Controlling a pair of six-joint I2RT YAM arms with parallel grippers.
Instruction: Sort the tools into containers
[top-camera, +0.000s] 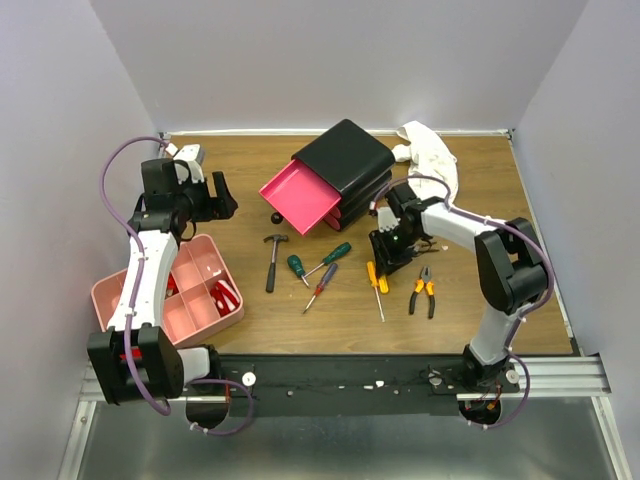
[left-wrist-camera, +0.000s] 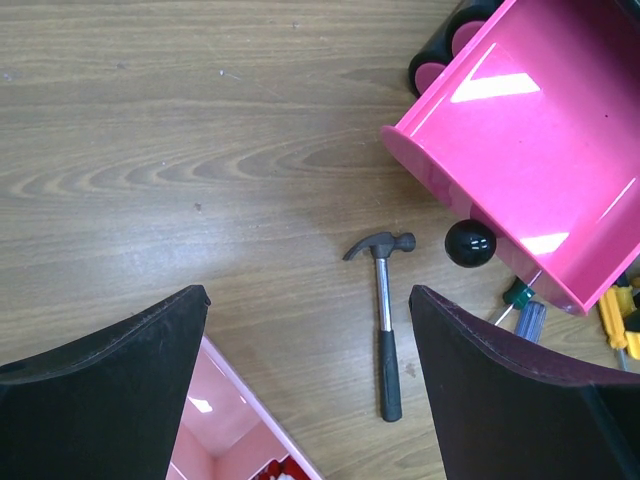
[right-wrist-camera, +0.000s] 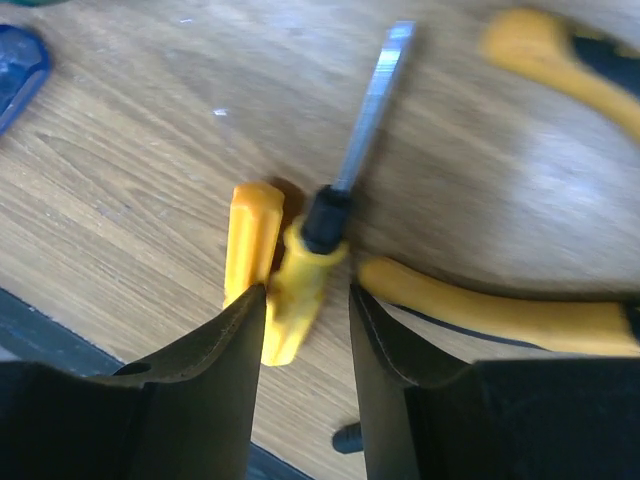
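In the right wrist view a yellow-handled screwdriver (right-wrist-camera: 300, 285) lies between the fingers of my right gripper (right-wrist-camera: 307, 285). It touches the left finger, and a gap shows at the right finger, so the jaws stand open around it. A second yellow handle (right-wrist-camera: 250, 240) lies just outside the left finger. The pliers (top-camera: 424, 291) lie to the right. The hammer (top-camera: 273, 260), a green screwdriver (top-camera: 322, 260) and a purple one (top-camera: 322, 286) lie mid-table. My left gripper (top-camera: 222, 200) hovers wide open and empty over bare table, to the left of and behind the hammer (left-wrist-camera: 385, 330). The black box's top pink drawer (top-camera: 300, 195) is pulled out.
The pale-pink tray (top-camera: 190, 262) sits at the near left under the left arm, with something red in one compartment. A white cloth (top-camera: 432, 152) lies behind the box at the back right. Grey walls close in the table on three sides.
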